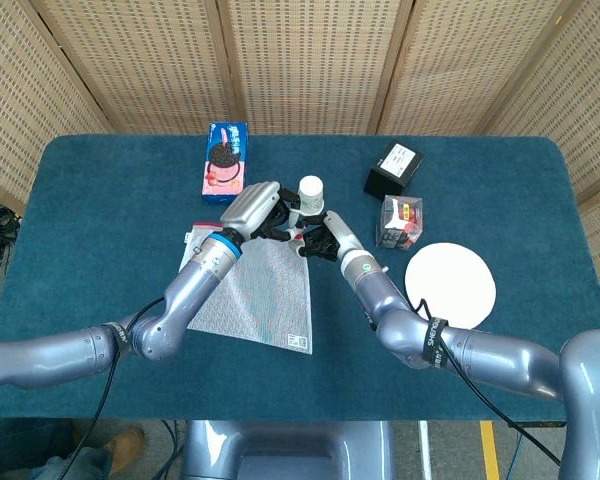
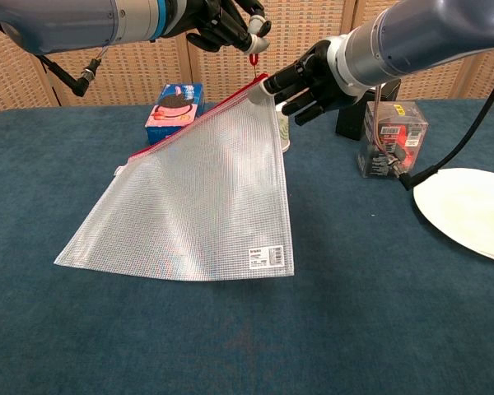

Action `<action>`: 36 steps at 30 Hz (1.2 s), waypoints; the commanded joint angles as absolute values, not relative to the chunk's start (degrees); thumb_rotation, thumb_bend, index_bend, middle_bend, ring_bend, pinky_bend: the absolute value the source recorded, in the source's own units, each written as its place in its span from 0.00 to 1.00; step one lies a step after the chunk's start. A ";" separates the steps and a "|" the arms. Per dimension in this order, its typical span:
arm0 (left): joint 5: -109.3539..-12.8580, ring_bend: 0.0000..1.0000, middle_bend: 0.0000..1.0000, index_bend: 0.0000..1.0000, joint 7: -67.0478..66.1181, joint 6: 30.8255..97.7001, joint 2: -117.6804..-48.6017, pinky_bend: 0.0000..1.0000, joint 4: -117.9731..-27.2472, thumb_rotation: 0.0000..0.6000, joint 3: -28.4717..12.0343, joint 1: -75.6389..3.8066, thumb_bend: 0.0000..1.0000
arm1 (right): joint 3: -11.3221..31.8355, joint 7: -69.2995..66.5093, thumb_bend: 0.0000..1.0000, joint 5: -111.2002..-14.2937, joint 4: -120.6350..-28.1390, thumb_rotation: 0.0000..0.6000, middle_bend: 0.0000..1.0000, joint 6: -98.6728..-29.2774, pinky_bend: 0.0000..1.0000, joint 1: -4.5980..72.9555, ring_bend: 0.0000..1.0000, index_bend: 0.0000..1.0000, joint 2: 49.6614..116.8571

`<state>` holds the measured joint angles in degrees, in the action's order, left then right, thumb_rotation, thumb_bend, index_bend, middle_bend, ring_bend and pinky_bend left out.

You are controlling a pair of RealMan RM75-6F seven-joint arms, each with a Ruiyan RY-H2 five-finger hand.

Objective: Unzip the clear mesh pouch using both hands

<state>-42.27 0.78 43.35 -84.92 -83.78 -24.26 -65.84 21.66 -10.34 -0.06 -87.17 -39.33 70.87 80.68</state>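
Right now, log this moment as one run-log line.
left hand: pinches zipper pull | right hand: holds pouch corner, raised | zipper: closed
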 commanded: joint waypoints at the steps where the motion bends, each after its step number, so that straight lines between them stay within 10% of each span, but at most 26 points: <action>1: -42.29 0.99 0.97 0.72 0.84 43.29 -84.89 1.00 -83.77 1.00 -24.22 -65.83 0.81 | 22.14 -10.13 0.62 -0.03 -87.37 1.00 0.90 -39.36 1.00 70.56 0.86 0.62 80.64; 10: -42.37 0.99 0.97 0.72 1.06 43.28 -84.96 1.00 -83.59 1.00 -24.24 -65.90 0.81 | 23.11 -8.76 0.88 -0.07 -88.39 1.00 0.91 -39.31 1.00 69.72 0.86 0.68 80.26; 36: -42.08 0.99 0.98 0.88 1.48 43.71 -84.44 1.00 -82.08 1.00 -23.85 -64.82 0.92 | 26.01 -9.27 0.92 -2.17 -90.89 1.00 0.91 -38.62 1.00 66.75 0.86 0.72 78.49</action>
